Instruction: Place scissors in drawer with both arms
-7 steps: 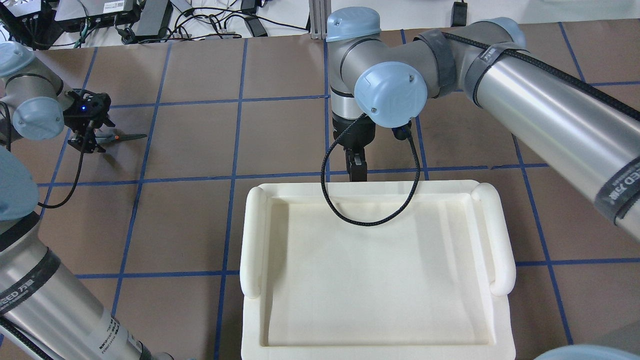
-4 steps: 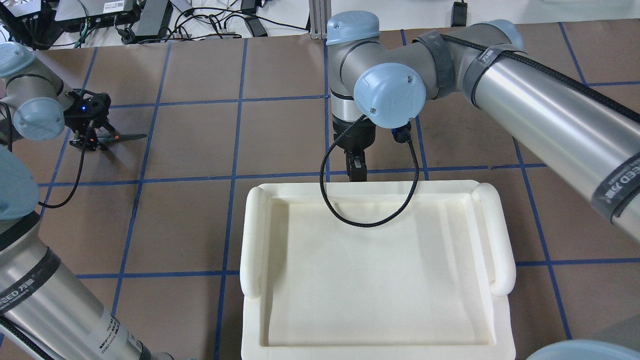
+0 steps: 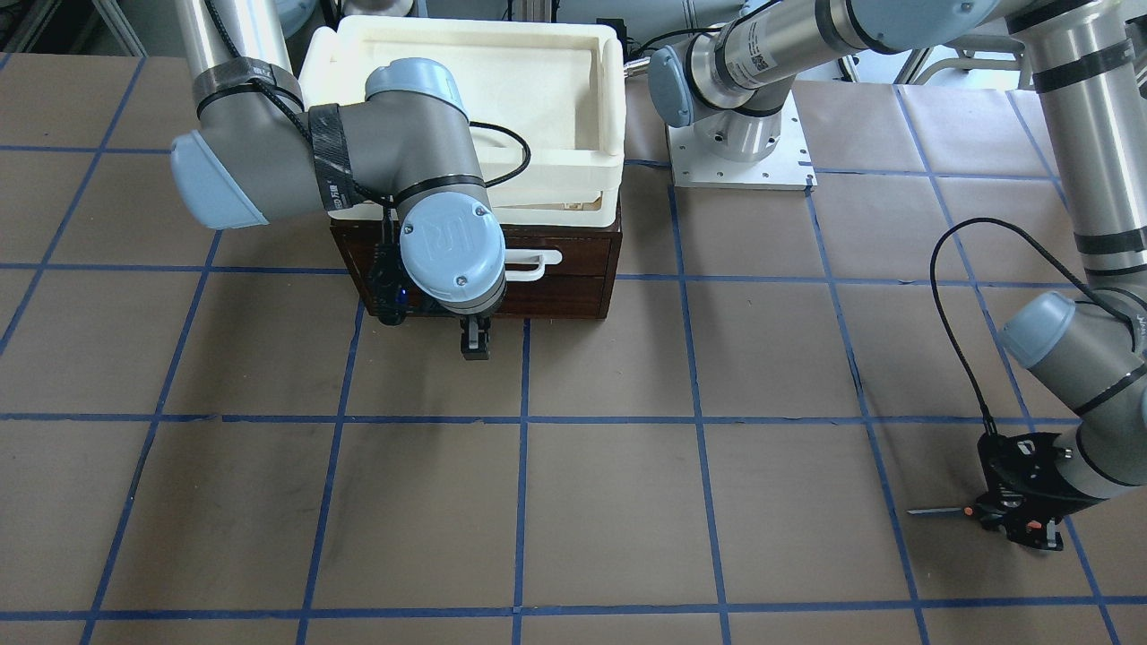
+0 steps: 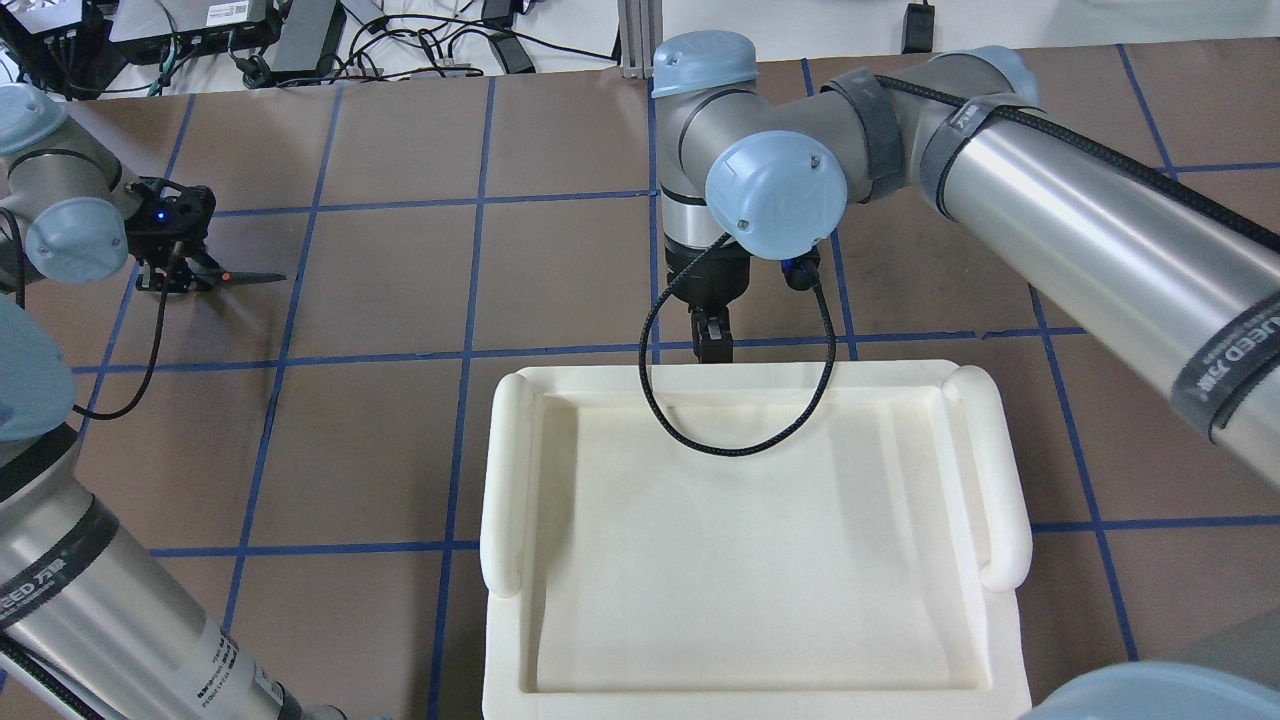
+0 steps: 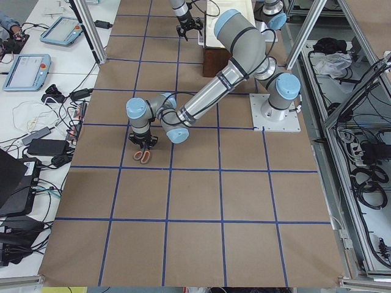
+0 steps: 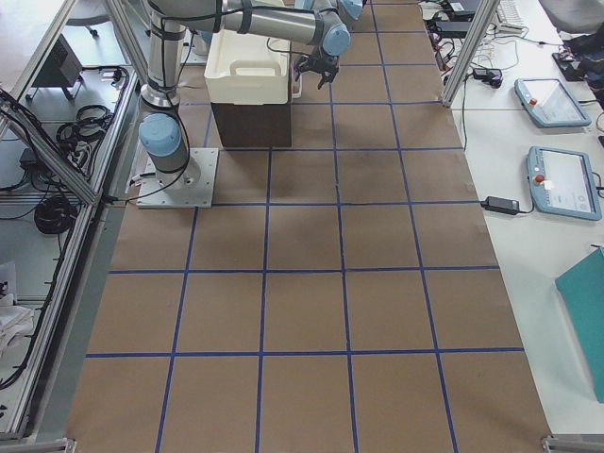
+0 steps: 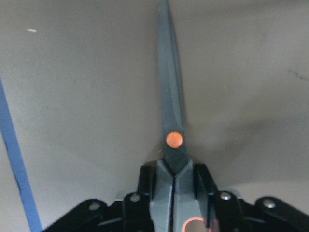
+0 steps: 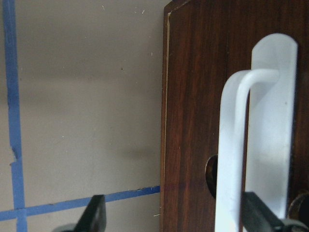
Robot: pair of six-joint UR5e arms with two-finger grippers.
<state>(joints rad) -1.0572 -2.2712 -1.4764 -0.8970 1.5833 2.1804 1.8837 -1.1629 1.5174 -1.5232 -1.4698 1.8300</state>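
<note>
Shifted slightly leftward since a second ago, the left gripper (image 4: 182,275) is clamped on the scissors (image 7: 171,121) well left of the drawer (image 3: 573,278), blades shut over the brown table (image 4: 400,280) with its blue tape grid. Nearest sits the cream tray (image 4: 505,480). Just beyond it the right gripper (image 3: 475,345) is spread wide and empty, straddling the white handle (image 8: 231,145). Cables (image 4: 430,45) crowd the far bench.

The drawer (image 3: 573,269) front is found obstructed by the right arm's wrist (image 3: 448,246) and the right gripper (image 3: 475,345), the space above it is taken by the cream tray (image 3: 609,98), and bare table (image 3: 699,502) is left for passage between it and the left gripper (image 3: 990,518).
</note>
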